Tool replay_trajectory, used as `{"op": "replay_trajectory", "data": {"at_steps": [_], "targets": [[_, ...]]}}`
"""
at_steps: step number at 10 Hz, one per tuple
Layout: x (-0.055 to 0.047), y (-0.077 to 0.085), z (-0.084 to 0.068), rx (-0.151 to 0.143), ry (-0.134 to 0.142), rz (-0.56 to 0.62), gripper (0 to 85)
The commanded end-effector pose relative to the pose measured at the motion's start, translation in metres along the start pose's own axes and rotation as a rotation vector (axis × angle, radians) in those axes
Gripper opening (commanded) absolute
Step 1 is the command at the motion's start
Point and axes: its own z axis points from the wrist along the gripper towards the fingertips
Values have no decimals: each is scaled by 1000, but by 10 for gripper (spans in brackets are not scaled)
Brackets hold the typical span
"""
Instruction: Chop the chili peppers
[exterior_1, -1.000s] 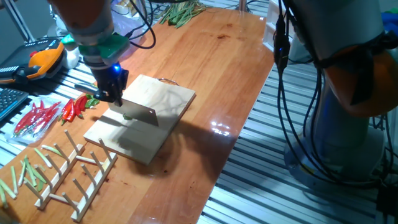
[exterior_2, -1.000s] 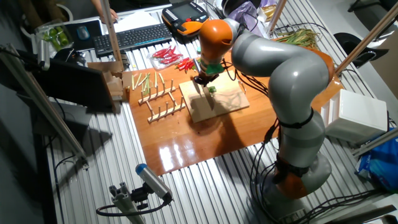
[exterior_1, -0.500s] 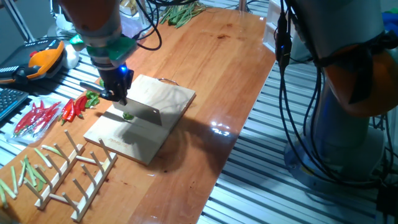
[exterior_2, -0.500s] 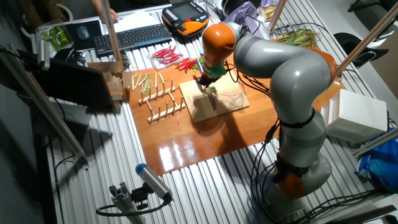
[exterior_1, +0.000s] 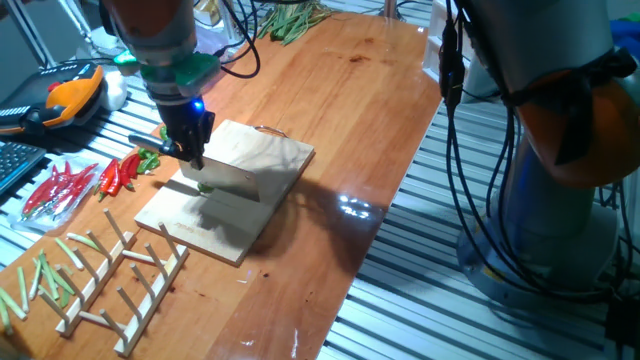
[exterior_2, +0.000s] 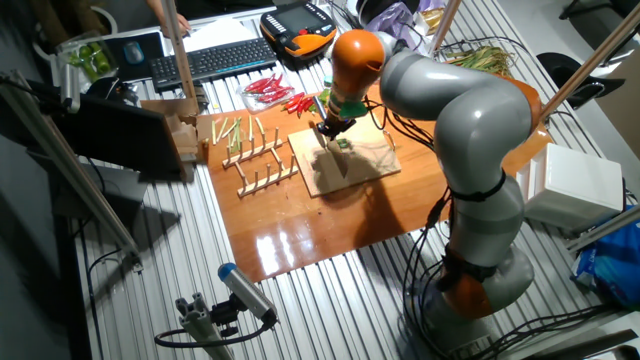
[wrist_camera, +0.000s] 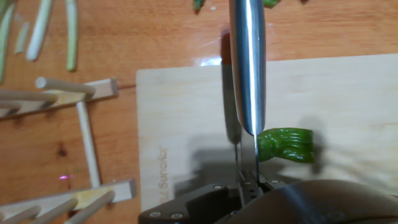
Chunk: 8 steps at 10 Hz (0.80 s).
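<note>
Slightly shifted claw (exterior_1: 190, 150), clamped on knife (wrist_camera: 247, 62), blade edge against chili pepper (wrist_camera: 286, 144) on cutting board (wrist_camera: 348, 99).

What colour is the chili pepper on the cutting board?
Bright green. The chili pepper shows best in the hand view, beside the knife blade.

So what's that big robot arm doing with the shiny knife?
The robot's hand is holding a flat steel knife over a pale wooden cutting board. A small wrinkled bright-green chili pepper lies on the board, and the blade's edge sits right across one end of it, so the robot is chopping it. Slim red chilies wait beside the board.
</note>
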Motion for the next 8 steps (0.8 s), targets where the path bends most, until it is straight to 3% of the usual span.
{"op": "replay_trajectory", "data": {"at_steps": [1, 2, 7, 8], "targets": [[0, 0, 0, 60, -1, 16, 0], [0, 0, 0, 35, -19, 31, 0], [0, 0, 0, 36, 13, 27, 0], [0, 0, 0, 40, 1, 31, 0]]}}
